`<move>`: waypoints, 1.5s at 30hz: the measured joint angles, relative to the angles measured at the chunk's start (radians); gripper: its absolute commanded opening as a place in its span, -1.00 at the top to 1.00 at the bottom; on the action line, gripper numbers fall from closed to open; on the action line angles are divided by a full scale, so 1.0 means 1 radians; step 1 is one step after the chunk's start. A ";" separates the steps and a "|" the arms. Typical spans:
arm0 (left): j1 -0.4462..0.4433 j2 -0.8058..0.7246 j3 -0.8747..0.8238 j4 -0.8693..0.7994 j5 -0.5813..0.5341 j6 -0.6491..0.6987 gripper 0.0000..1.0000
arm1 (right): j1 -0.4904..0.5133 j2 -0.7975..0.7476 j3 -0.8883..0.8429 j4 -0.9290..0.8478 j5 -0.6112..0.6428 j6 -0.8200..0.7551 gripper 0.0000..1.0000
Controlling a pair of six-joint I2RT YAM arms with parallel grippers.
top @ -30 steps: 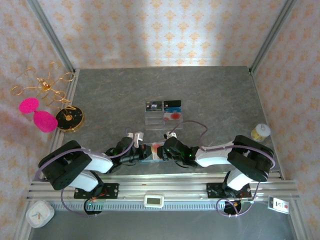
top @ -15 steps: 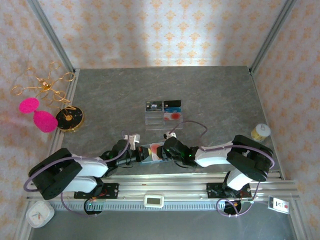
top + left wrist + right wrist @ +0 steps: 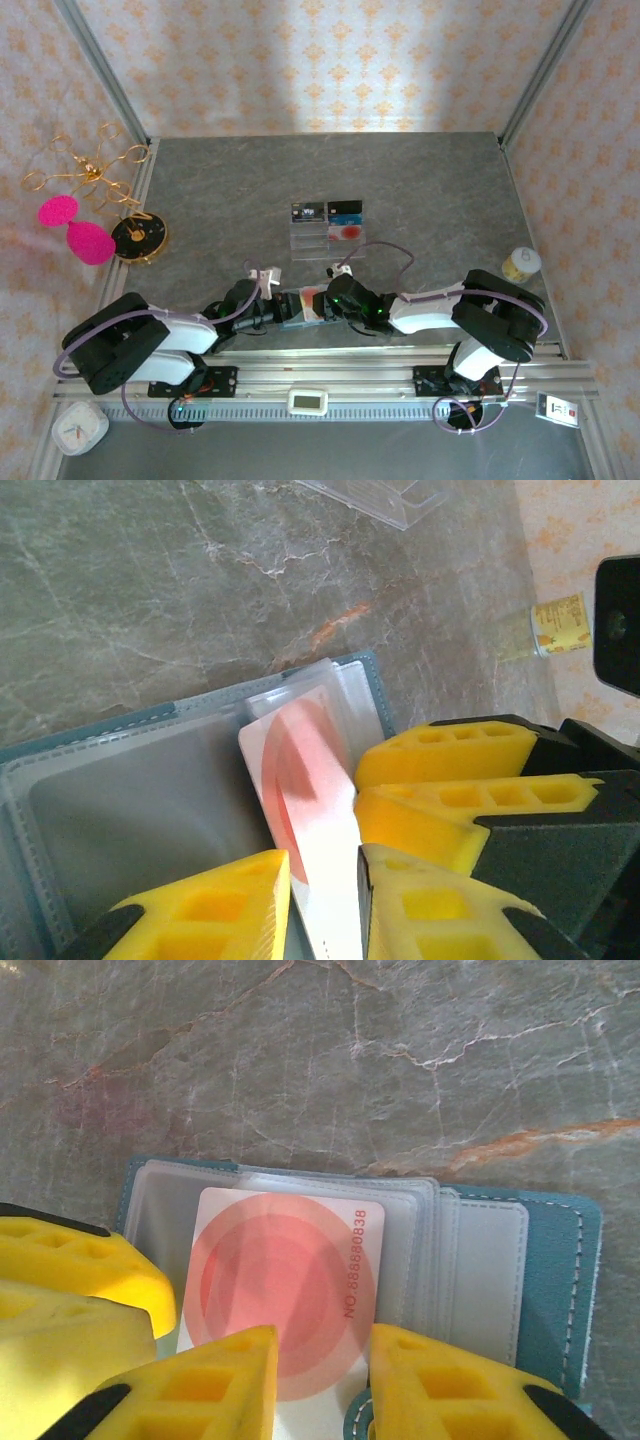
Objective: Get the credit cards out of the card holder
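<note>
The teal card holder (image 3: 297, 309) lies open near the table's front edge, between my two grippers. Its clear pockets (image 3: 140, 800) and teal cover (image 3: 562, 1260) face up. A pale credit card with red rings (image 3: 280, 1285) sticks out of a pocket. In the left wrist view this card (image 3: 305, 780) runs between the parted fingers of my left gripper (image 3: 325, 865), close to the right finger. My right gripper (image 3: 322, 1345) stands open over the card's lower part, a teal corner showing between its fingers. Each gripper's yellow fingers (image 3: 440, 760) appear in the other's view.
A clear compartment tray (image 3: 327, 228) holding a few cards sits mid-table behind the wallet. A small yellow jar (image 3: 520, 264) with a whitish lid stands at the right edge, and a black-and-gold round object (image 3: 138, 237) at the left. The metal rail (image 3: 320, 365) runs just in front of the wallet.
My left arm's elbow has swung down and to the left. Its jaws have parted from the card. The right arm and the wallet have stayed put.
</note>
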 measured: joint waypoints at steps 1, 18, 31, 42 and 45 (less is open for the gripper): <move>0.000 0.011 0.000 0.015 0.002 -0.001 0.49 | 0.000 0.000 0.000 0.000 0.000 0.000 0.43; -0.013 -0.044 0.002 -0.059 -0.082 -0.023 0.49 | 0.000 0.004 0.001 0.007 0.000 -0.001 0.44; -0.043 -0.003 0.063 -0.109 -0.112 -0.044 0.53 | 0.000 0.008 0.001 0.013 0.000 -0.001 0.44; -0.062 0.011 0.087 -0.168 -0.164 -0.045 1.00 | 0.000 0.008 0.000 0.015 0.000 -0.001 0.46; -0.062 0.011 0.071 -0.143 -0.166 -0.052 1.00 | 0.000 0.008 0.000 0.016 -0.003 -0.001 0.47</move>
